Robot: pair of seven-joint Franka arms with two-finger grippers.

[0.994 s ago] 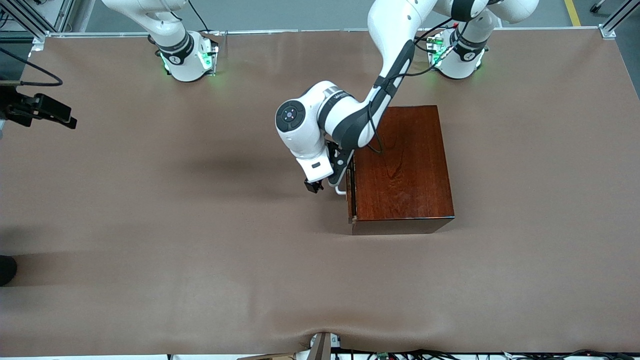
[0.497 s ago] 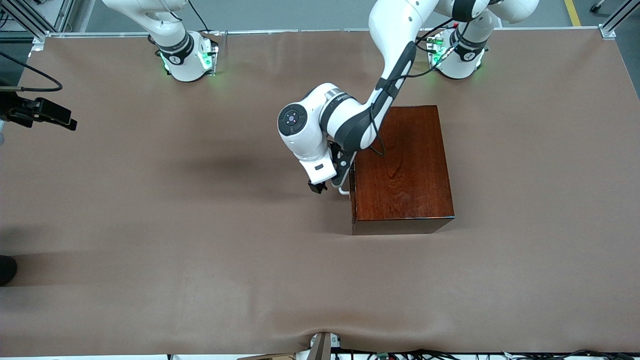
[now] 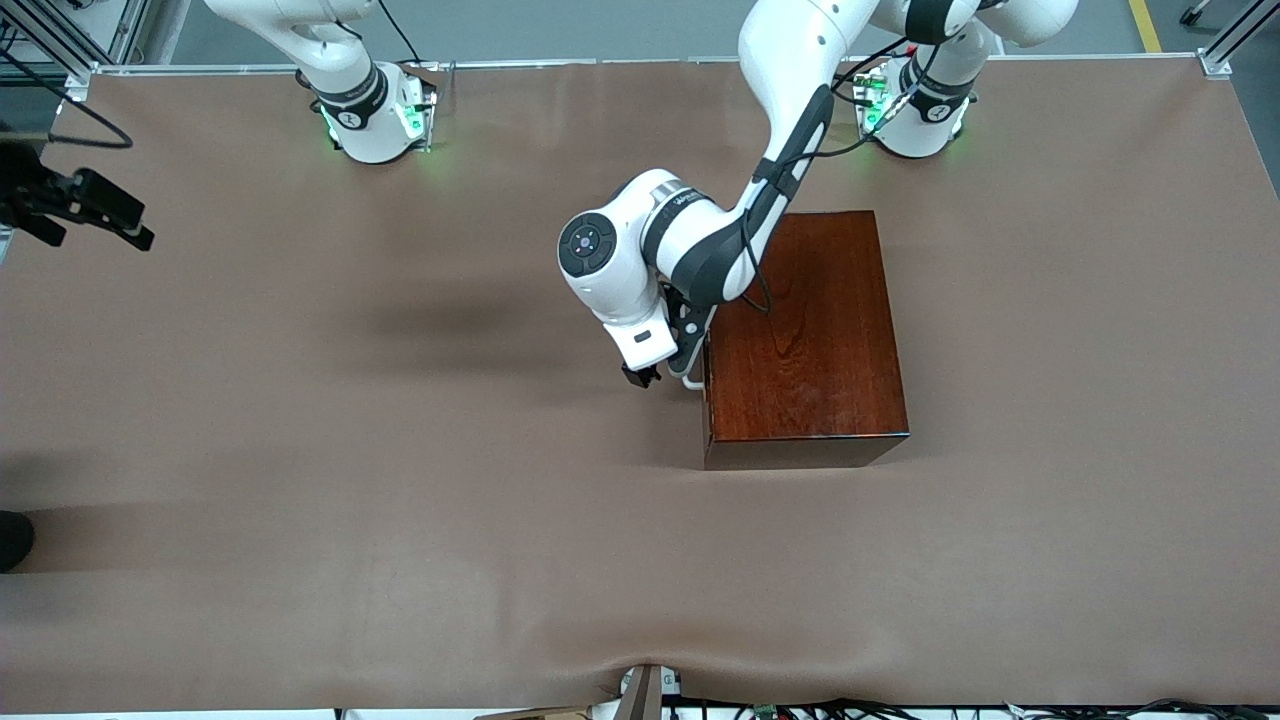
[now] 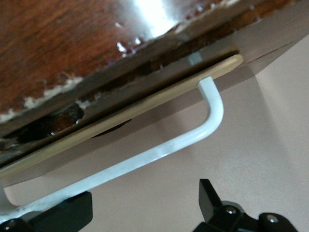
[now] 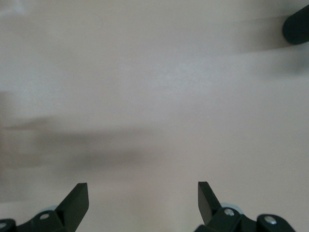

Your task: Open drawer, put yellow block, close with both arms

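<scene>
The mahogany box (image 3: 810,330) stands mid-table, and its drawer (image 3: 706,385) faces the right arm's end, pushed in almost flush. In the left wrist view only a thin pale wood edge (image 4: 145,105) of the drawer shows. The white handle (image 3: 689,381) also shows in the left wrist view (image 4: 207,121). My left gripper (image 3: 690,350) is open at the drawer front (image 4: 142,205), with the handle bar just past one fingertip (image 4: 72,212) and nothing held. My right gripper (image 3: 110,212) is open and empty (image 5: 142,198), high over the right arm's end of the table. The yellow block is out of view.
Brown table cover (image 3: 400,450) lies all around the box. A dark rounded object (image 3: 12,540) sits at the table's edge at the right arm's end and also shows in the right wrist view (image 5: 297,24). Cables lie along the table edge nearest the front camera.
The drawer has slid into the box, from slightly open to nearly flush, with my left gripper following it. My right gripper has shifted a little at the table's end.
</scene>
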